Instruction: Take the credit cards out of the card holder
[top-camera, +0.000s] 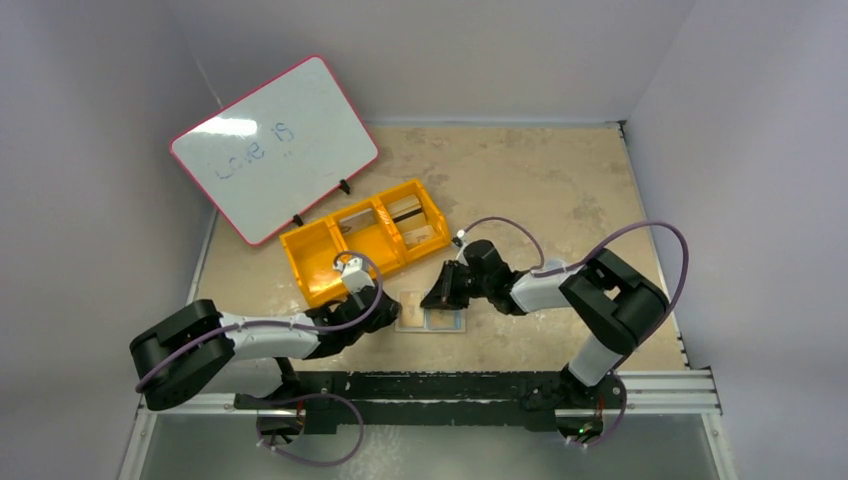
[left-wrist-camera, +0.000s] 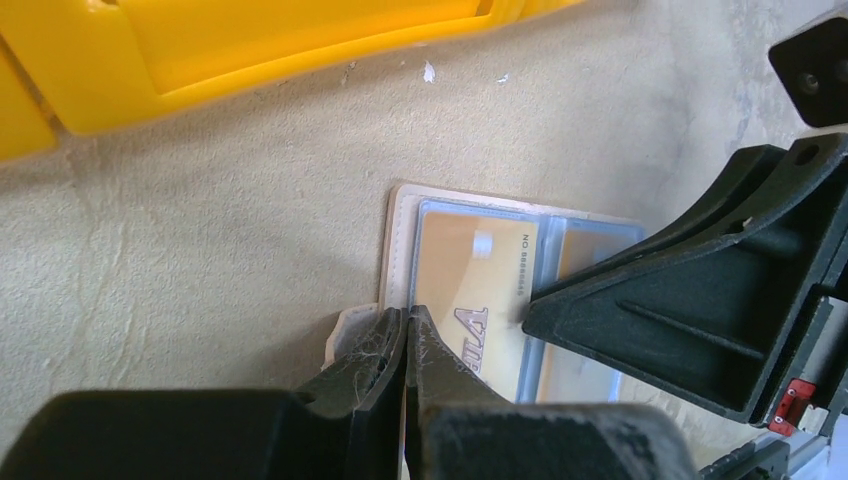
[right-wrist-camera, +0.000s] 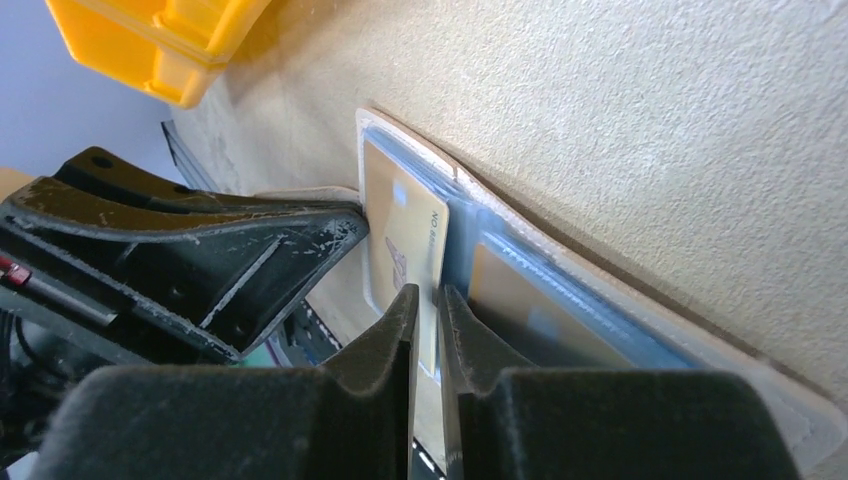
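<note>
Open card holder (top-camera: 431, 318) on the table (top-camera: 560, 190); left claw (left-wrist-camera: 405, 330) pressed together on its edge, right claw (right-wrist-camera: 427, 305) pinching a tan credit card (right-wrist-camera: 405, 240).

Left tool (left-wrist-camera: 405, 330) closed, right tool (right-wrist-camera: 427, 305) nearly closed.

Card holder (top-camera: 431, 313) flat on table (top-camera: 560, 180), between both arms, bin (top-camera: 365, 240) behind it

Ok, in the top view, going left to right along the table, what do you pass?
whiteboard → yellow bin → card holder → right pincer, just over the holder's right part.
</note>
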